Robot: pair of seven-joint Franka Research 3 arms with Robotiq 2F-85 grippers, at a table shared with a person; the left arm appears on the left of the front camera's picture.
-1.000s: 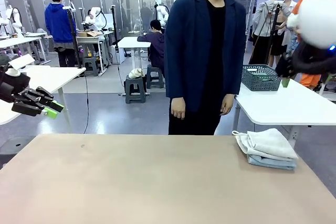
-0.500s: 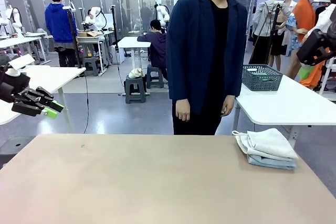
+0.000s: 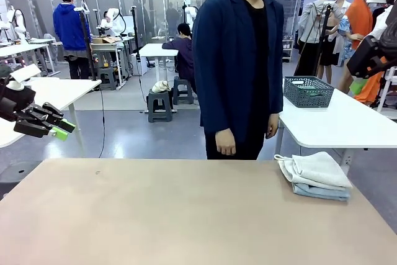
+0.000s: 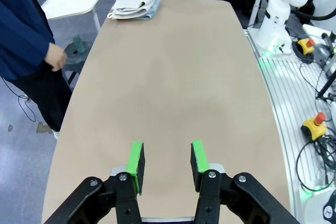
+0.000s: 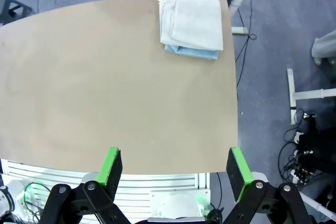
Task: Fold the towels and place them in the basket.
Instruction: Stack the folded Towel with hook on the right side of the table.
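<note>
Two folded towels lie stacked at the table's far right corner, the cream-white towel (image 3: 317, 169) on top of the pale blue one (image 3: 322, 192). From above, the cream towel (image 5: 192, 20) covers most of the blue towel (image 5: 192, 52). The dark grey mesh basket (image 3: 308, 91) stands on a white table behind. My left gripper (image 3: 62, 130) hovers off the table's left edge, open with nothing between its fingers (image 4: 167, 149). My right gripper (image 3: 358, 84) hangs high at the right, open wide and empty (image 5: 174, 156), well above the table.
A person in a dark blue jacket (image 3: 239, 60) stands at the table's far edge, hands (image 3: 226, 148) hanging down. The tan tabletop (image 3: 186, 215) is bare apart from the towels. The white side table (image 3: 335, 125) stands close behind the right corner.
My right arm has pulled back from near the camera to the upper right. The person has shifted a little and one hand hangs lower. The left arm and towels have not moved.
</note>
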